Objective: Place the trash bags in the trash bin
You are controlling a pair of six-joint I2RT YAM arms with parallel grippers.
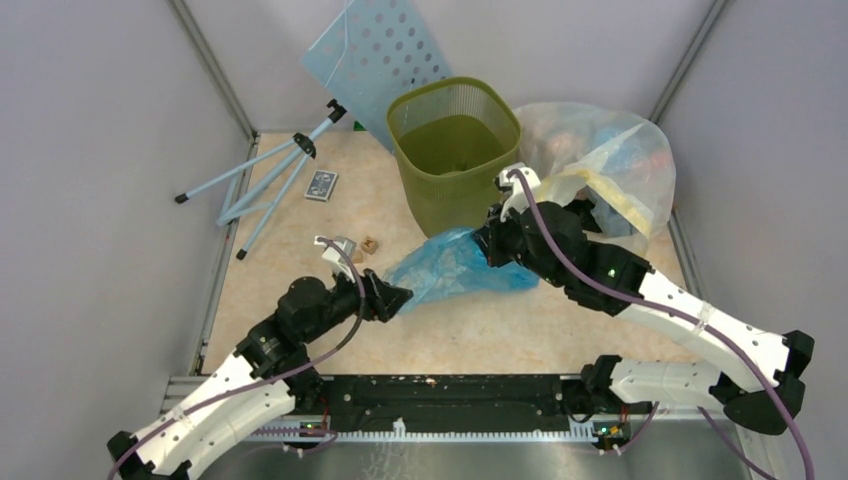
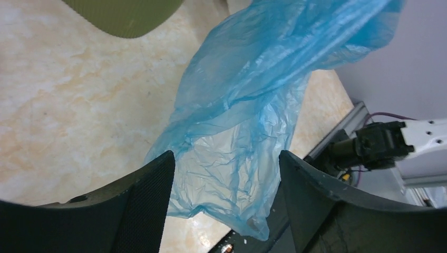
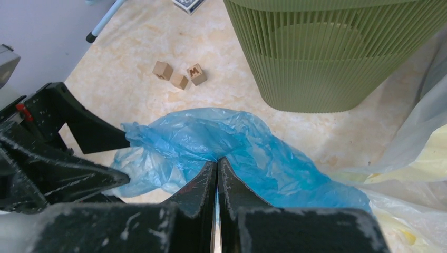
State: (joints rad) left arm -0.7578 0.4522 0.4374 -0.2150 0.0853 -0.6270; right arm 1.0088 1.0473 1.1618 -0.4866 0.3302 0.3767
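The light-blue crinkly trash bag (image 1: 455, 265) hangs stretched between my two grippers, just above the table in front of the olive-green trash bin (image 1: 455, 150). My right gripper (image 3: 217, 161) is shut on a pinch of the bag's (image 3: 211, 132) plastic near the bin's base (image 3: 327, 58). In the top view that gripper (image 1: 490, 240) sits at the bag's upper edge. My left gripper (image 2: 225, 154) is open, its fingers wide apart on either side of the bag's (image 2: 248, 105) loose lower end without clamping it. It is at the bag's left tip (image 1: 398, 296).
A big clear yellowish bag (image 1: 610, 160) full of colourful items leans against the bin's right side. A perforated light-blue panel (image 1: 385, 50) stands behind the bin. A tripod (image 1: 270, 175), a small card box (image 1: 321, 185) and wooden blocks (image 3: 179, 74) lie at left.
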